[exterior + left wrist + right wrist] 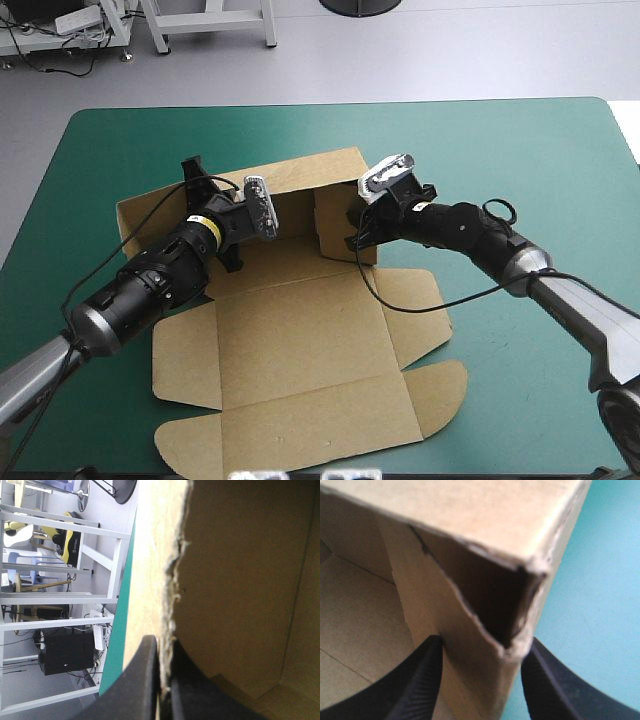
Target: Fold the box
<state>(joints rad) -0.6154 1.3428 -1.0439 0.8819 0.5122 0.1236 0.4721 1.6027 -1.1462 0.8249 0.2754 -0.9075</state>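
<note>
High view: the brown box (300, 340) lies in the middle of the teal-green worktop (520, 150). Its far part stands as a half-made tray, while the lid (310, 415) and side flaps lie flat toward the near edge. The left claw (197, 178) sits at the top edge of the raised back wall (300, 172), toward its left end. The right claw (356, 232) is at the near end of the standing right wall (335, 218).

Left wrist view: the left claw (161, 645) is all but closed, a single sheet of board pinched between its black fingers. The box's shaded inside (235, 580) lies to one side of that sheet. The pale outer face and a strip of worktop (117, 640) lie to the other.

Right wrist view: the right claw (482, 642) stands apart, astride the end of the right wall (470, 625). That wall is doubled over and gapes hollow at its corner. One finger is inside the tray and the other outside, over the worktop.

The step in hand looks like setting up the tray's walls: the left claw steadies the back wall while the right deals with the side wall. The next move probably calls for squeezing the gaping doubled wall flat and pressing its inner leaf down until it tucks. The left claw's pinch should stay firm so that the back wall does not fall outward.
</note>
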